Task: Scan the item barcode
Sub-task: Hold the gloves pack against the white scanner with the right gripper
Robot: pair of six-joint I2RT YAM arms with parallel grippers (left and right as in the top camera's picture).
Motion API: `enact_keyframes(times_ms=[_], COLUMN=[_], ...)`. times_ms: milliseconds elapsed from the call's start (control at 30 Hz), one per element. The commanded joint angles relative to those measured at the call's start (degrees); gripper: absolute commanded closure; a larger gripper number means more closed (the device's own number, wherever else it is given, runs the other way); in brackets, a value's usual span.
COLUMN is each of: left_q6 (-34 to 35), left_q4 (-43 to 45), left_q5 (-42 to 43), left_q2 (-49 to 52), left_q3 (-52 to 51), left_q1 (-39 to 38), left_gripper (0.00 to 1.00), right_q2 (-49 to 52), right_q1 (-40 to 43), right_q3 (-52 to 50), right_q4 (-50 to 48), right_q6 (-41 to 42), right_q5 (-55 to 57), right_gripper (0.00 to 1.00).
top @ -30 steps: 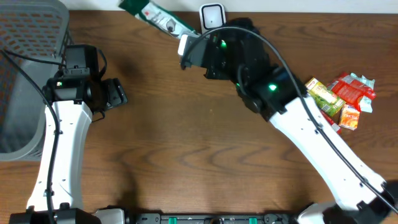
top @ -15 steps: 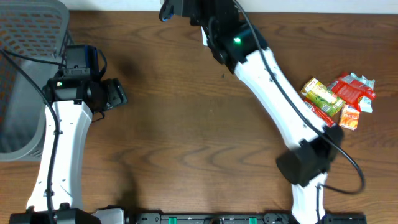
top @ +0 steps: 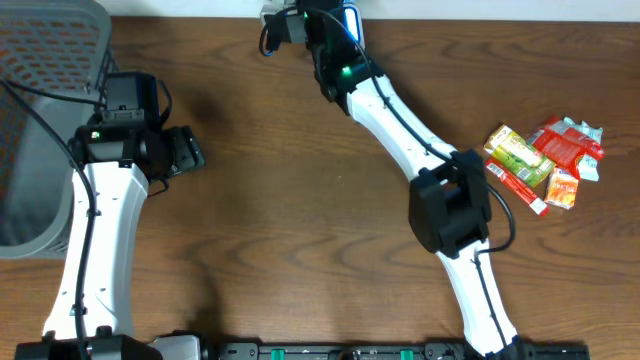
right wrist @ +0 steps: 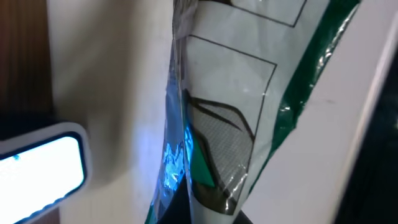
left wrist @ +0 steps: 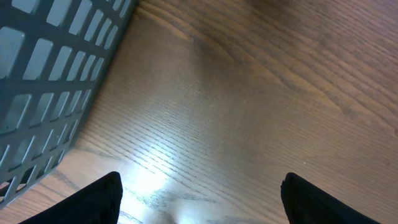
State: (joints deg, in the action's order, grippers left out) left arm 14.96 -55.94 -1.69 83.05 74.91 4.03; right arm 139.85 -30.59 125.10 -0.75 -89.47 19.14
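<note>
Right gripper [top: 288,20], 12 o'clock: clamped on green-white packet [right wrist: 236,112] beside scanner [right wrist: 40,163]. Left gripper [left wrist: 202,202], 9 o'clock: spread wide, empty, near basket [left wrist: 50,74].

A glossy packet [right wrist: 230,106] of clear and white film, with a green edge and black line print, rises from the right gripper [right wrist: 200,214], blue light glinting along its crease. The white, rounded barcode scanner [right wrist: 40,165] sits just left of it.

Your table [left wrist: 261,112] was grained wood, faintly glossy under light; your basket [left wrist: 62,62], matt grey plastic; your packet [right wrist: 236,124], shiny crinkled film.
</note>
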Motion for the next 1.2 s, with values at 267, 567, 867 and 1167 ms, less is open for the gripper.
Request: enact_keyframes(times_ms=[267,567,867,1167], left_q6=[-0.31,-0.31,-0.31,-0.31], left_q4=[-0.15,-0.15,-0.15,-0.15], left_q5=[-0.50,-0.50,-0.50,-0.50], left_q2=[-0.31,-0.31,-0.31,-0.31], left_q3=[-0.07,-0.07,-0.07,-0.07], left_q1=[0.24,0.24,0.24,0.24], left_gripper=[0.17,0.17,0.17,0.17], right_q2=[6.45,9.01,9.01,8.85], right_q1=[3.02,3.87,3.43,3.32], right_q3=[0.70,0.68,0.68,0.70], right_q4=[-2.05,-1.16,-0.76,0.28], right_q6=[-2.29,2.43,11.13,16.76], right_q5=[-5.95,-7.04,-8.74,-8.72], right_gripper=[0.99,0.99,0.99,0.99])
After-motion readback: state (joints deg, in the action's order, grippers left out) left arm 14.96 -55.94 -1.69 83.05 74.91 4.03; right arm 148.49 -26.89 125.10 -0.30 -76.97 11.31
